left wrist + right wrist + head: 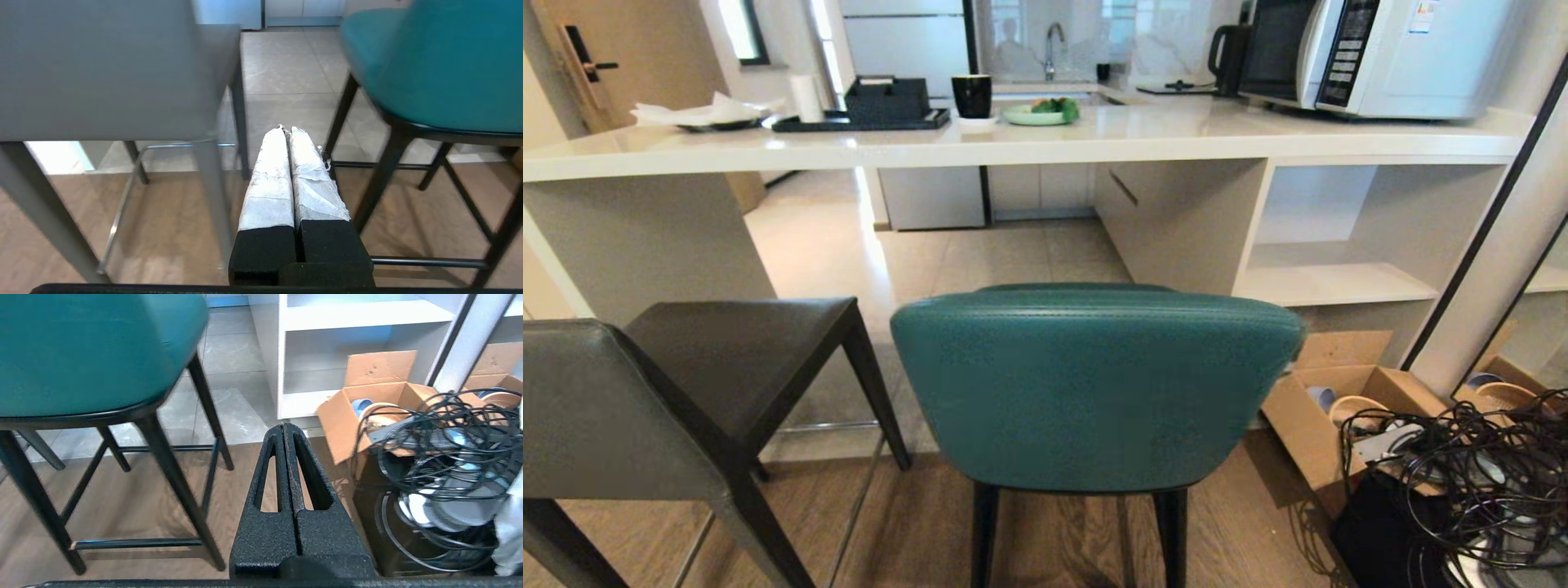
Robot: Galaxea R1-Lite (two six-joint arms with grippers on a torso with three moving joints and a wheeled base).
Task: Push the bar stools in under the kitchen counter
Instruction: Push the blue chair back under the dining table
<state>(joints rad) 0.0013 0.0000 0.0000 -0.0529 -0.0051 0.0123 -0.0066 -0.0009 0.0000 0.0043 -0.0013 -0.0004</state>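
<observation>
We stand on a wood-plank floor (915, 531) that gives way to pale tiles (1005, 253) ahead. Farther back we see a sink tap (1052, 45), a wooden door (621, 57) at left, and bright window light.

The teal stool (1094, 392) hides its own seat; the grey stool (645, 408) is cut off at the head view's left edge.

Two bar stools are counted, one teal stool (1094, 384) and one dark grey stool (678, 392), with one kitchen counter (1013, 143).
</observation>
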